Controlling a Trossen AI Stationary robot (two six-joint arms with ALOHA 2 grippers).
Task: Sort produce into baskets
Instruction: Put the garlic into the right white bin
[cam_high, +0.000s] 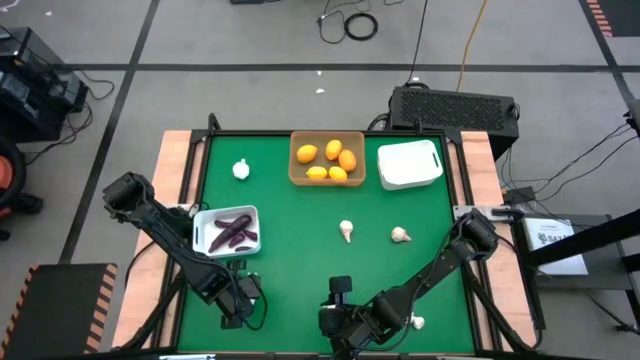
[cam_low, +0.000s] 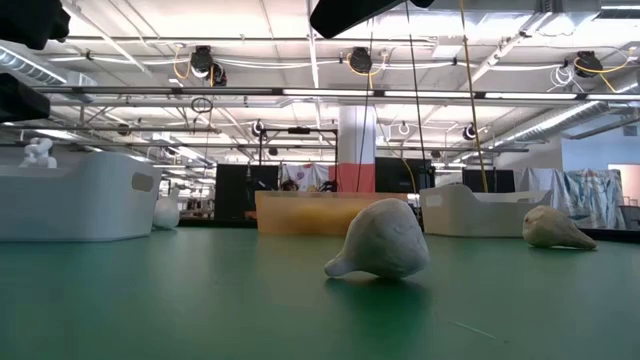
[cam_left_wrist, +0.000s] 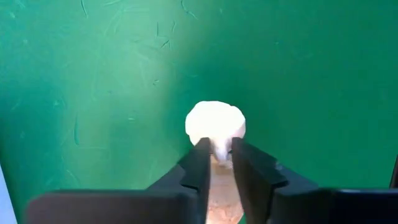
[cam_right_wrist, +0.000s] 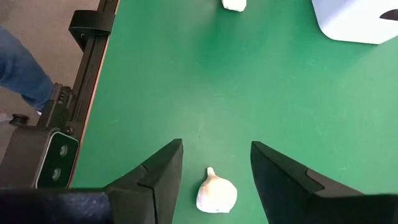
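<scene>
left gripper (cam_left_wrist: 215, 163) fingers nearly together (pinching); right gripper (cam_right_wrist: 215, 163) fingers spread

Fruits (cam_high: 327, 160) in middle basket (cam_high: 296, 178), between two others.

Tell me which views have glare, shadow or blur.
Left wrist view: a bright patch washes out the green mat around the garlic bulb in the left gripper. Low view: ceiling lights glare; nearest bulb casts a soft shadow. High view: evenly lit.
</scene>
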